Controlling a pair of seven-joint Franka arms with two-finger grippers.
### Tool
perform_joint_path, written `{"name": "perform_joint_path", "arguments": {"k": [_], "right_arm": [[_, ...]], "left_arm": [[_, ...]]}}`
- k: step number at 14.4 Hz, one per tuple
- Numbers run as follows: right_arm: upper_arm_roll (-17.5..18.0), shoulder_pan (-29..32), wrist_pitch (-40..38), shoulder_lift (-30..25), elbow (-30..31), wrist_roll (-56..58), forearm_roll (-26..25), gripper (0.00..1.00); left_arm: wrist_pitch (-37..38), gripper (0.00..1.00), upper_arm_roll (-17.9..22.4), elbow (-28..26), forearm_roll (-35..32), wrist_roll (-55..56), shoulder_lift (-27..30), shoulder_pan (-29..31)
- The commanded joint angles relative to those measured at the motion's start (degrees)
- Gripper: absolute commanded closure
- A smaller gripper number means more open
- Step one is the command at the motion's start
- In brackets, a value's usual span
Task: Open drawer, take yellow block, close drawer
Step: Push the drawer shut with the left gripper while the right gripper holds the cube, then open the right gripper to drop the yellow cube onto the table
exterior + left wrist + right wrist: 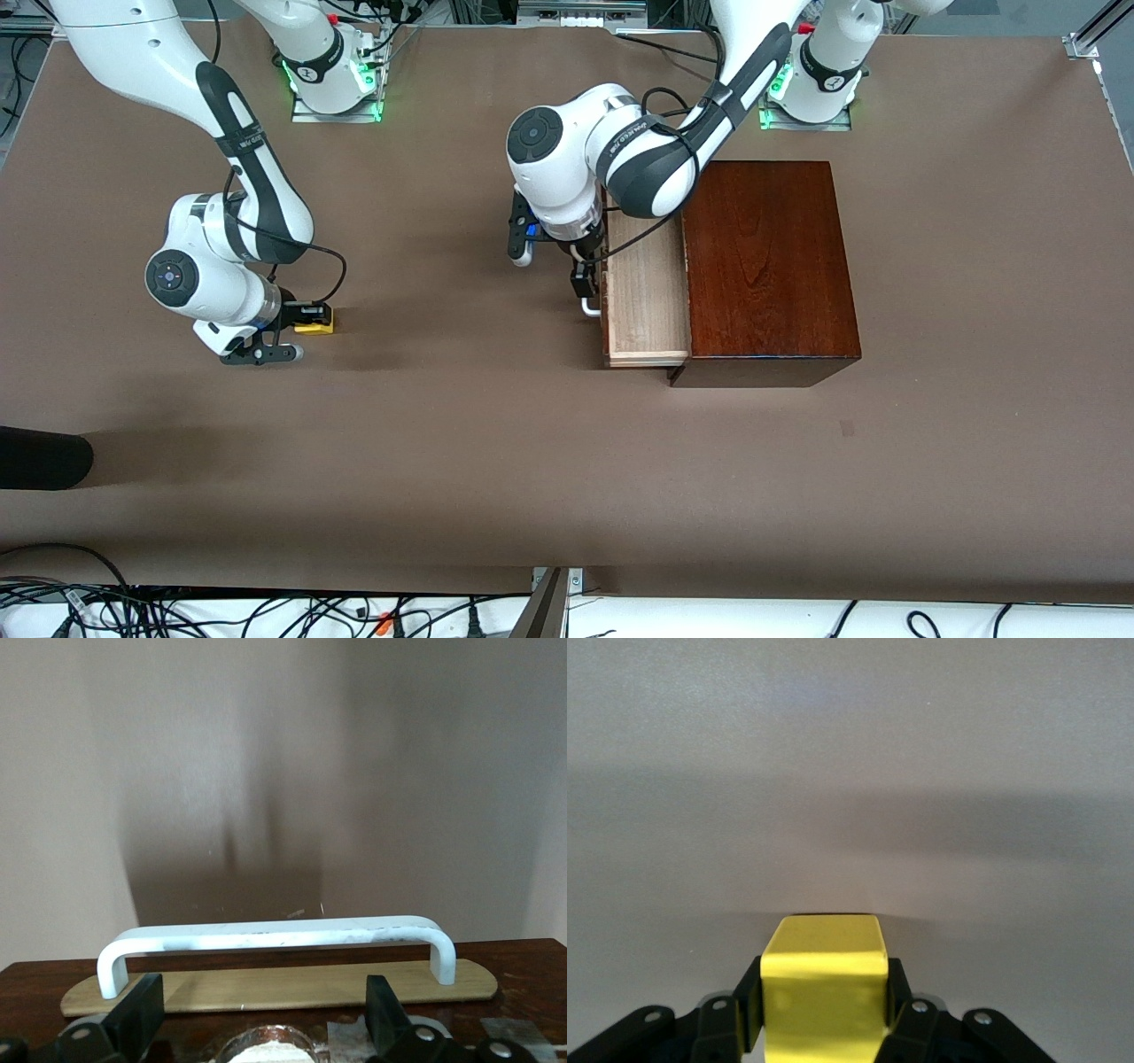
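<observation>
1. Brown tabletop: carries everything, with a dark reddish-brown wooden box toward the left arm's end and bare surface elsewhere.
2. Single sliding drawer of that box, pale wood inside: stands pulled well out, so opening looks done. Shows only bare pale boards where visible; part of the tray hidden under the left arm. Closing not yet done.
3. Left hand: sits at the drawer's dark front, right by the white U-shaped handle. In the left wrist view, black fingers stand apart on either side of the handle's middle, not pinching it. Judged placed to push the drawer home.
4. Right hand: low over the tabletop toward the right arm's end, well apart from the box. Fingers pressed against both side faces of the block, clamped on it.
5. Small bright yellow cube: out of the drawer, held between the right fingers just above or on the tabletop; cannot tell from these views whether touching it. Taking the block looks done.
6. Left to do, judging by the layout: slide the drawer shut, with care to press squarely on the front so the tray does not jam askew.
</observation>
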State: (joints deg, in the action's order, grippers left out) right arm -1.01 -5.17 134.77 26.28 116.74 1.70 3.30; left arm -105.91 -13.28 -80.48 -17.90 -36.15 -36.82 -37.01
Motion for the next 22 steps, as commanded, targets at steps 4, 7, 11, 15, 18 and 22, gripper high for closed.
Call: {"name": "perform_joint_path", "arguments": {"k": [4,7,11,15,18,22], "right_arm": [[0.1,1.0,0.9,0.8,-0.3,0.1,0.0,0.00],[-0.9,1.1,0.6,-1.3,-0.4,0.1,0.3,0.00],[-1.8,1.0,-3.3,-8.6,-1.2,2.1,0.0,0.00],[-1.3,1.0,-15.7,-15.0,-8.4,1.9,-0.1,0.00],[-1.3,1.0,-28.2,-16.3,-17.4,1.9,0.0,0.00],[-1.4,1.0,-38.5,-21.0,-22.3,1.8,0.1,0.00]], "left_arm": [[9.1,0.00,1.4,0.5,-5.3,-0.5,0.3,0.9],[11.1,0.00,1.4,0.5,-5.4,-1.0,0.8,2.7],[12.6,0.00,1.4,-0.3,-5.5,-1.0,1.1,5.0],[14.6,0.00,1.4,-0.5,-7.1,-1.1,1.7,6.7],[14.9,0.00,1.4,-1.2,-7.1,-1.1,2.4,7.5],[12.3,0.00,1.2,-0.2,-6.4,1.6,1.9,5.8]]}}
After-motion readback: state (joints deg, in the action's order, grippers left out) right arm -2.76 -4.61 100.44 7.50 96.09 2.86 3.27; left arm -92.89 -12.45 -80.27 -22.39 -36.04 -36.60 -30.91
